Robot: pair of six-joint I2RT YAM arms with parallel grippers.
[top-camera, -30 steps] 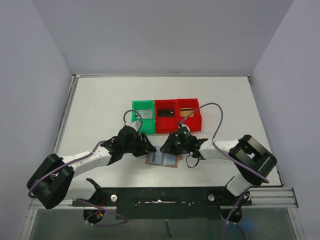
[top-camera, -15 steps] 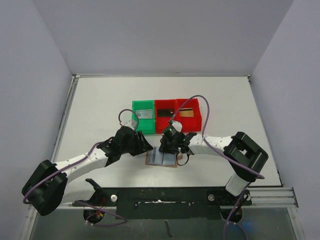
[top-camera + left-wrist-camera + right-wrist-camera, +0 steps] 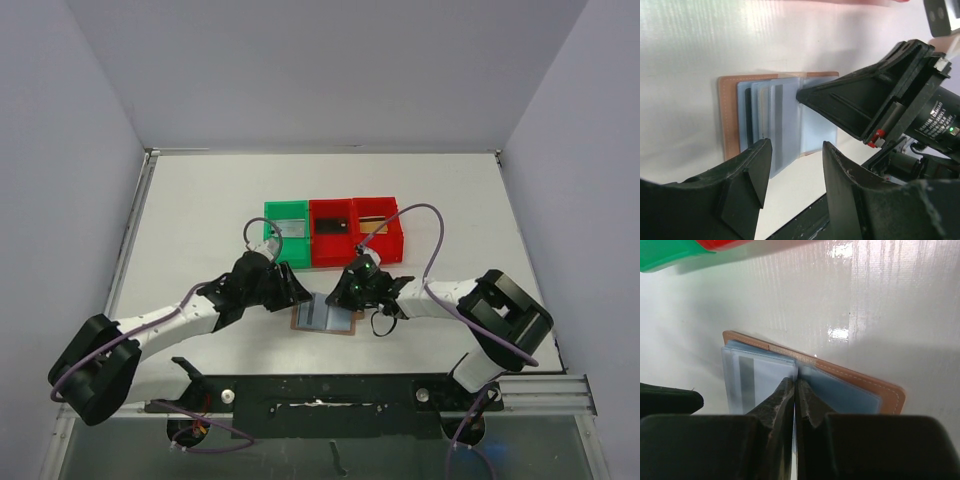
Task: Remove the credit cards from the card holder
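The card holder (image 3: 325, 318) lies open and flat on the table, brown outside with pale blue-grey pockets (image 3: 840, 385). A card with a dark stripe (image 3: 745, 380) sits in its left pockets, and it also shows in the left wrist view (image 3: 777, 125). My right gripper (image 3: 796, 382) is shut, with its tips on the holder's middle fold (image 3: 337, 297). A thin pale edge shows at the tips; I cannot tell whether it is pinched. My left gripper (image 3: 795, 172) is open and holds nothing. It hovers just off the holder's left side (image 3: 296, 293).
Behind the holder stand a green bin (image 3: 287, 212) and two red bins (image 3: 331, 206) (image 3: 377, 203) in a row, each with a flat item inside. The black base rail (image 3: 320, 400) runs along the near table edge.
The right gripper's jaws have closed at the holder's middle fold after a short shift left and back. The left gripper has barely moved and stays open.
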